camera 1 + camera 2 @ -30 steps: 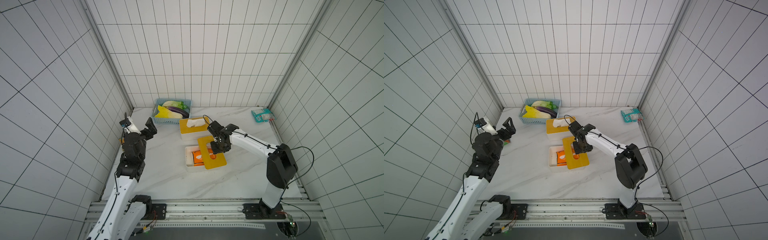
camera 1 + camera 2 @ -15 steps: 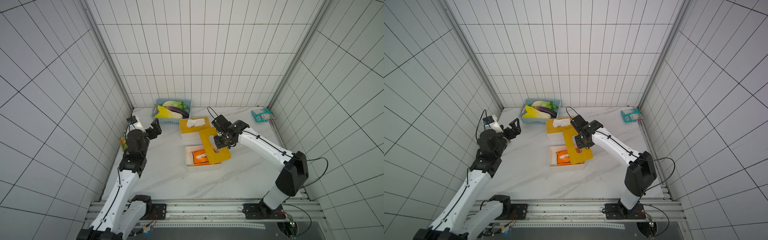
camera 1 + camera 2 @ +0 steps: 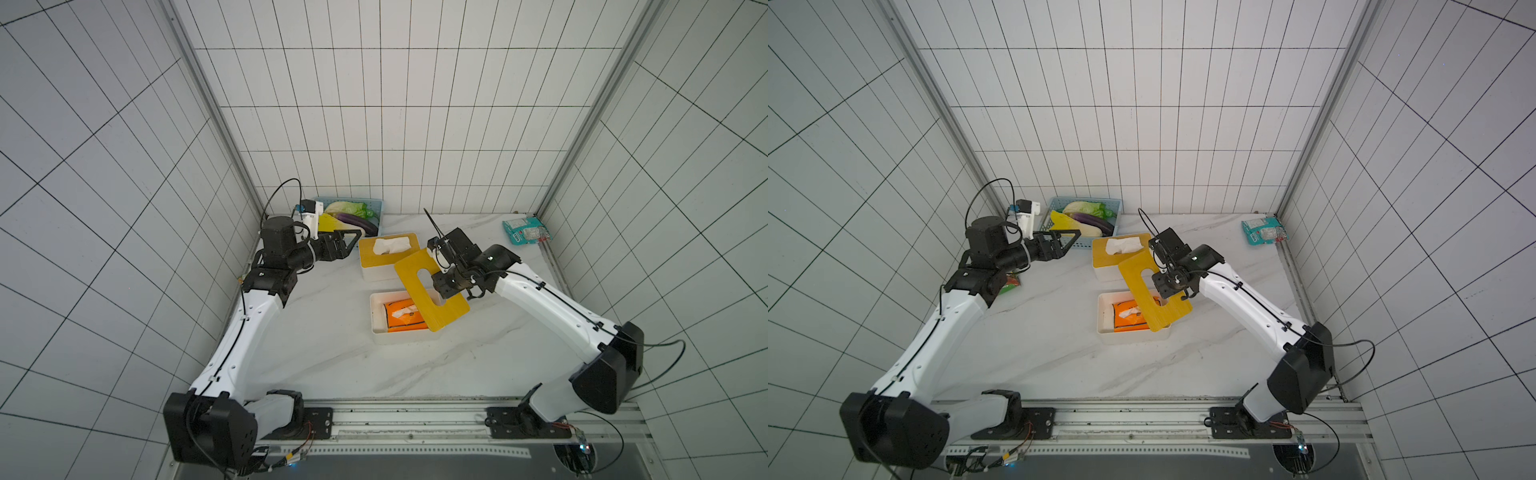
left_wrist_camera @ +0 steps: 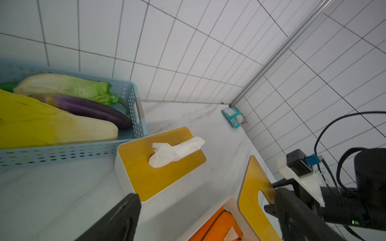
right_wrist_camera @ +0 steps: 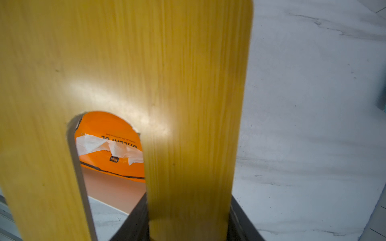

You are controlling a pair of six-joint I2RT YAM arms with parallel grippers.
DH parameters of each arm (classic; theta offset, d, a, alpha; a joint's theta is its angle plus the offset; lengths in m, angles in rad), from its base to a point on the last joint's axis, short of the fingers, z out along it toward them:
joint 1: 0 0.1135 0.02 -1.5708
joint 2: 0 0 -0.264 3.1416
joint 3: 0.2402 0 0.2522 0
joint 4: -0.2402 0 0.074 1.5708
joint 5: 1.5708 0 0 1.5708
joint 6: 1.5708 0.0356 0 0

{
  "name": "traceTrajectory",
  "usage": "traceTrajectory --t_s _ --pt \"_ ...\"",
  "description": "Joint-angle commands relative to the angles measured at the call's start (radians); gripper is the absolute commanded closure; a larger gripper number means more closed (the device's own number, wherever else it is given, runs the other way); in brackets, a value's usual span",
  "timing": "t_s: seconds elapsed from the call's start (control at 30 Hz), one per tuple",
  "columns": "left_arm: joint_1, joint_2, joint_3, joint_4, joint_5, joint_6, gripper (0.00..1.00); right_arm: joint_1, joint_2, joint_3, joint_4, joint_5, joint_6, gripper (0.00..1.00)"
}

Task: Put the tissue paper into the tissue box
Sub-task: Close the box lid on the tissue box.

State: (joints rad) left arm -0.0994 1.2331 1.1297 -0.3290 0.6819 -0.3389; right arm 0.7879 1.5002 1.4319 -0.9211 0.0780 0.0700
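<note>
Right pincer (image 3: 445, 286) gripped the slotted yellow wooden lid (image 3: 448, 312) by one edge, tilted above the open white tissue box (image 3: 376, 318) — orange tissue-paper pack (image 3: 405, 320) lay inside. Left pincer (image 3: 351, 243) gaped wide, empty. Risk: the slanted lid could slip, or seat crooked and trap the loose sheet (image 5: 108, 146).

- The yellow lid (image 3: 448, 315) hides one end of the white box (image 3: 399, 337) and part of the orange pack (image 3: 401, 318).
- From the right wrist, only a bit of that pack shows through the lid's hole.
- A green and orange thing (image 3: 1013, 283) peeks from behind the left arm (image 3: 942, 332); can't tell what.
- The words on the teal packet (image 3: 525, 230) are too small to read.
</note>
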Motion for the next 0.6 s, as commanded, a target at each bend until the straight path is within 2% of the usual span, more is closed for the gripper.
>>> traceTrajectory --t_s 0.0,0.17,0.33,0.57 --pt "-0.033 0.051 0.019 -0.196 0.188 0.088 0.02 0.011 -0.069 -0.054 0.078 -0.082 -0.089 0.65" --pt "-0.112 0.143 0.058 -0.332 0.287 0.170 0.02 0.027 -0.144 -0.131 0.134 -0.128 -0.177 0.64" --pt "-0.198 0.248 0.126 -0.491 0.322 0.287 0.03 0.055 -0.163 -0.167 0.144 -0.153 -0.282 0.64" --pt "-0.209 0.310 0.112 -0.499 0.387 0.297 0.15 0.088 -0.141 -0.184 0.145 -0.124 -0.354 0.66"
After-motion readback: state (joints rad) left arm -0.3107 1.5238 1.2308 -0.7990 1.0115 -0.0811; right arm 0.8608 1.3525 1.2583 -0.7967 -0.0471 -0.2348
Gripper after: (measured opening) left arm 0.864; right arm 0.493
